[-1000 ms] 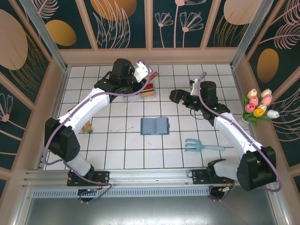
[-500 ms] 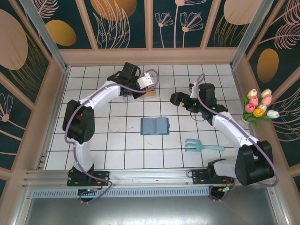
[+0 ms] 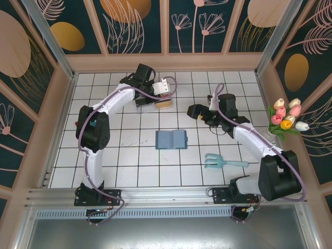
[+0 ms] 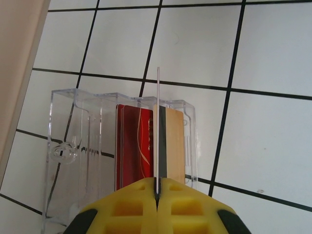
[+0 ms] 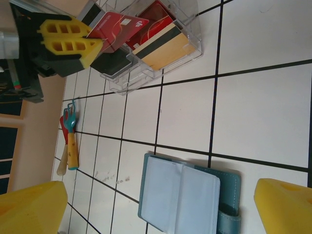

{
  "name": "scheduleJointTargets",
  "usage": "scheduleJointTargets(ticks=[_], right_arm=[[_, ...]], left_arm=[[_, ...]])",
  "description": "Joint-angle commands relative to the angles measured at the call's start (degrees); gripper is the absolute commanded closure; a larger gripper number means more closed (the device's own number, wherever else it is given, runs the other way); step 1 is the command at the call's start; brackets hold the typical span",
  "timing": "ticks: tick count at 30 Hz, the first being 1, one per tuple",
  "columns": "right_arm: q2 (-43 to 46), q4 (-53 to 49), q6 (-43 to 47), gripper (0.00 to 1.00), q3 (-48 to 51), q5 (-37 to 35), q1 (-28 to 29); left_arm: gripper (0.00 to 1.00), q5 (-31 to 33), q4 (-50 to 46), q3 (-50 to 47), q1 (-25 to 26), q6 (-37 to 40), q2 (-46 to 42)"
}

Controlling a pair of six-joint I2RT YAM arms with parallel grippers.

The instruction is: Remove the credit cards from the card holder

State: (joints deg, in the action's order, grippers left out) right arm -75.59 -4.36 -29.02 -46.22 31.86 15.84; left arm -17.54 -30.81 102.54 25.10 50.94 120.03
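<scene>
The teal card holder (image 3: 171,139) lies open on the tiles, its clear sleeves (image 5: 183,195) facing up. My left gripper (image 3: 162,89) is shut on a red credit card (image 5: 114,29) and holds it over the clear tray (image 3: 148,104). In the left wrist view that card (image 4: 158,122) is edge-on above the tray (image 4: 73,146), pinched at the left gripper (image 4: 157,187). A second red card (image 4: 131,146), a gold card with a black stripe (image 5: 163,48) and a dark card (image 5: 112,63) lie in the tray. My right gripper (image 3: 192,110) hovers open beyond the holder, nothing between its fingers (image 5: 29,204).
A light teal fork toy (image 3: 220,162) lies at the front right. A wooden-handled toy tool (image 3: 96,141) lies at the left. Tulips (image 3: 285,120) stand by the right wall. Wooden walls (image 3: 166,62) border the tiled floor.
The left arm has come down, bringing the card lower over the tray. The right gripper has hardly moved.
</scene>
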Motion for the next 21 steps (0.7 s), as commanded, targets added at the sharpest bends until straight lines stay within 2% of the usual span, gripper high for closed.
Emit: scheduleJointTargets(ticks=[1,9,21], right_arm=[[-1.0,2.1,-0.6,0.01,0.3,1.8,-0.5],[-1.7,2.5,-1.1,0.01,0.2,2.1,-1.0],[-1.8,3.2,-1.8,0.01,0.8,3.1,-2.0]], left_arm=[[1.00,0.2,-3.0,3.1,-0.6,2.9,2.3],[1.00,5.1,0.7,4.3,-0.6,3.5,4.4],[1.00,6.3,1.9,5.0,-0.6,3.0,6.2]])
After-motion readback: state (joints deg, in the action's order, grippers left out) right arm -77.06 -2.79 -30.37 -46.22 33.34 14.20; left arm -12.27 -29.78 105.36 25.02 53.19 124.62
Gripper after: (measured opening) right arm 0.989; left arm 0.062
